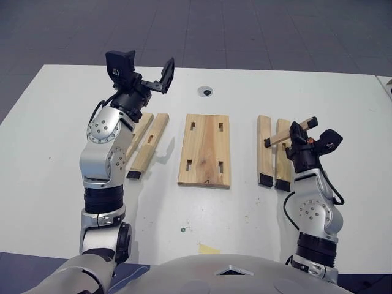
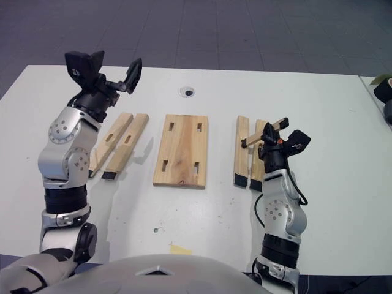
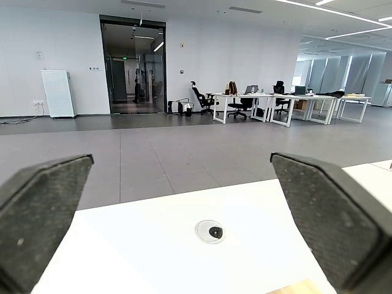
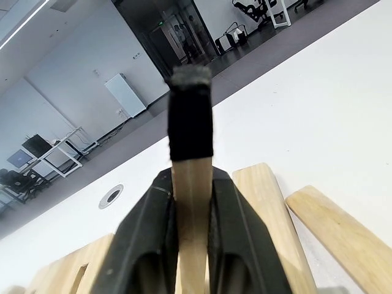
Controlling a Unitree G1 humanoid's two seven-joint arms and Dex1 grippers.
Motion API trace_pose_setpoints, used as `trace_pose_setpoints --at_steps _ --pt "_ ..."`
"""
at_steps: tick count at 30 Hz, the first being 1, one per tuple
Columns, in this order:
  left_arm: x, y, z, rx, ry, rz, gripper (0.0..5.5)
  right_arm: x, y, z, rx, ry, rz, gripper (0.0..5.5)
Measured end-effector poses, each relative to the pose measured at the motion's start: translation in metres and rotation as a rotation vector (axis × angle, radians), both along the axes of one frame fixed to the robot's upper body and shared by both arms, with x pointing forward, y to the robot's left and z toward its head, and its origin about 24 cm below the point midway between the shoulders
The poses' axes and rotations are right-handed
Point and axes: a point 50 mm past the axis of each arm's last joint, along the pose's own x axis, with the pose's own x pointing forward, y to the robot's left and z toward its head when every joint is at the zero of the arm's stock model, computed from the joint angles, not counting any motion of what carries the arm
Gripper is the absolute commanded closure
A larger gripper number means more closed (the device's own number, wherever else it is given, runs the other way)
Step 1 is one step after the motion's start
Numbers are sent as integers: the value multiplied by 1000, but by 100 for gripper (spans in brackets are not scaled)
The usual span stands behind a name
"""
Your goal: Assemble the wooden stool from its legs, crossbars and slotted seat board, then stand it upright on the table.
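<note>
**Crossbar in hand, nothing joined yet**

From where I stand, the stool is a set of loose pieces on the white table [image 1: 343, 98]. The slotted seat board [image 1: 205, 150] lies flat in the middle, its four slots facing up. The left pair of legs [image 1: 149, 142] lies side by side between the board and the table's left edge, partly behind the left arm. The right pair of legs [image 1: 264, 150] lies between the board and the right edge, black tips toward the near edge. No piece is fitted into another.

The right gripper [image 1: 298, 136] is clamped tight on a thin crossbar [image 1: 278, 138]. It holds the bar off the table, tilted, crosswise above the right pair of legs. The wrist view shows the bar pinched between both fingers, with a black-capped end sticking out past them.

The left gripper [image 1: 146, 72] is raised over the far-left part of the table. It is spread wide with nothing in it, and it faces the far edge, where a small round grommet [image 1: 205, 92] sits in the tabletop.

I'd say this is the very first joint: getting that crossbar into a leg. The next move calls for squaring up the tilted bar and bringing one end down in line with a leg's slot. I can't make out the slots on the right pair, as the gripper is in the way. The legs lie loose, so one will likely slide under a push unless the idle left gripper comes across to pin it.
</note>
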Motion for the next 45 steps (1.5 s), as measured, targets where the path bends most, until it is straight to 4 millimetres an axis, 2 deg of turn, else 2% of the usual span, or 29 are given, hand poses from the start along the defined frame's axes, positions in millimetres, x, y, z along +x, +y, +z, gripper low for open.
trace_pose_setpoints --at_steps 6,11,13,24,28,29,33,41,45 --pt "0 -4 -2 39 -5 0 10 8 9 1 -148 23 38 509" --pt "1 -4 -3 55 -8 5 10 10 17 2 -419 57 97 509" --pt "0 -5 -4 68 -9 3 10 10 20 0 -469 64 111 509" --pt "0 -6 -10 104 3 -6 10 7 20 -8 -441 9 98 509" --pt "1 -3 -12 127 8 -5 10 10 19 -4 -440 -19 75 509" --pt "1 -2 -12 130 8 -6 10 11 18 -3 -440 -22 69 473" --pt "1 -3 -12 141 8 -9 10 17 16 3 -432 -22 61 420" --pt "1 -7 -13 146 7 -29 10 28 18 37 -437 -106 46 296" --pt "0 -8 -13 143 2 -30 10 37 18 61 -471 -157 48 243"
